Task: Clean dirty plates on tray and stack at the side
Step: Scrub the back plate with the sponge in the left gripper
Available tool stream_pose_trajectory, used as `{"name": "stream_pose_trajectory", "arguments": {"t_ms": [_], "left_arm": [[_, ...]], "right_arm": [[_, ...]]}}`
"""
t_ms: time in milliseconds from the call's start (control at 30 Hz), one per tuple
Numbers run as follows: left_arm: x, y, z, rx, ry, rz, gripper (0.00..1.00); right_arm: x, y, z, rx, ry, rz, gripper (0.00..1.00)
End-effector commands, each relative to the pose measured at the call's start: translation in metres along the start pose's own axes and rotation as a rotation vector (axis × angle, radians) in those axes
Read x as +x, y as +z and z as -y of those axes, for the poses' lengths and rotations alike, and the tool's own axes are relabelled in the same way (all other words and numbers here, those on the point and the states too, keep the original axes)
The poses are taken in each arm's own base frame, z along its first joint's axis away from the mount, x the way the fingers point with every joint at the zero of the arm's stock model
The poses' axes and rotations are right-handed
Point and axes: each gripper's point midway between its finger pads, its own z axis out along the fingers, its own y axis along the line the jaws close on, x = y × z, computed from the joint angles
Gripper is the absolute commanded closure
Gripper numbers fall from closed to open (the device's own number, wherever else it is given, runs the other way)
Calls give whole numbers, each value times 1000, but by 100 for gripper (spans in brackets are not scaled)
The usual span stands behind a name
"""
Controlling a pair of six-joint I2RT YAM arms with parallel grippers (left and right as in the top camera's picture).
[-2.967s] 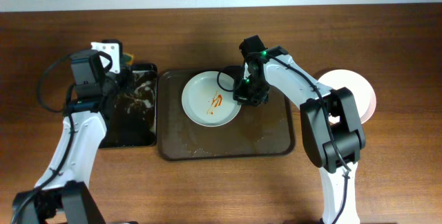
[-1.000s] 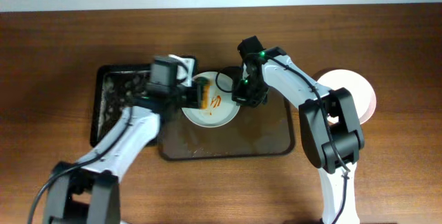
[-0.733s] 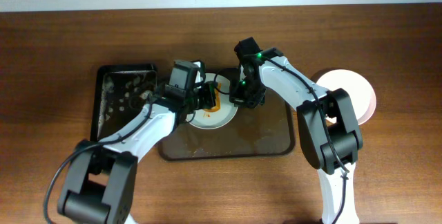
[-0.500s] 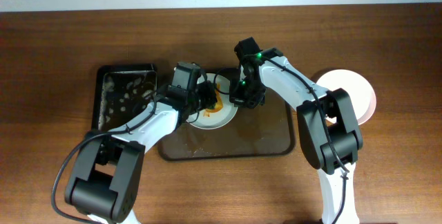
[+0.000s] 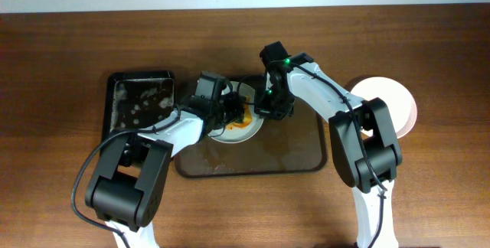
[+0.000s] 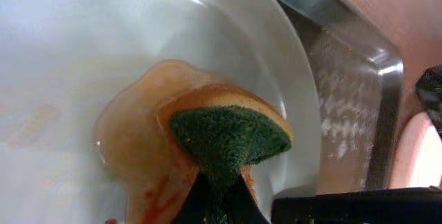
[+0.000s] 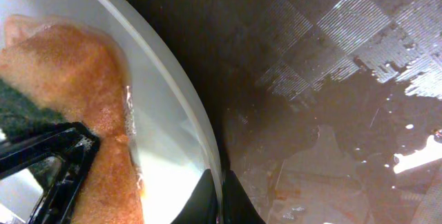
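The plate [image 6: 103, 44] lies in the tray's [image 5: 295, 160] far-left corner, with the right gripper [image 7: 221, 186] pinching its right rim. The left gripper [image 6: 219, 189], clamped on the sponge [image 6: 231, 134], presses it on the sauce [image 6: 131, 141] just left of that pinch. Three seconds ago it was over the side bin [image 5: 109, 118].

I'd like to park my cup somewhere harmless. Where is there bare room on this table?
Bare table lies in front of the tray and along the far edge. The tray's front half is bare but wet. It's crowded at the white plate, where the sponge in the left gripper and the right gripper meet.
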Motion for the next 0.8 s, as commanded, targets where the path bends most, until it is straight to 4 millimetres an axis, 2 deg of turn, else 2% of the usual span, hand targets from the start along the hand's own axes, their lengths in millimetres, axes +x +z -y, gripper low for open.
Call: {"name": "stream_pose_trajectory", "arguments": {"t_ms": [0, 167, 267, 367, 433, 567, 767], "left_arm": [[-1, 6, -35, -151, 64, 24, 100], [-3, -7, -67, -241, 32, -7, 100], [-10, -15, -77, -259, 60, -9, 100], [-28, -32, -80, -275, 101, 34, 100], [-37, -41, -64, -221, 174, 55, 100], [-23, -37, -29, -60, 214, -5, 100], [-14, -29, -4, -3, 50, 4, 100]], "right_arm": [[7, 9, 7, 45, 2, -16, 96], [6, 9, 7, 45, 3, -16, 96], [6, 9, 7, 45, 3, -15, 96], [6, 9, 7, 47, 3, -14, 96], [6, 9, 7, 47, 3, -14, 96], [6, 9, 7, 47, 3, -14, 96], [6, 9, 7, 47, 3, -14, 96]]}}
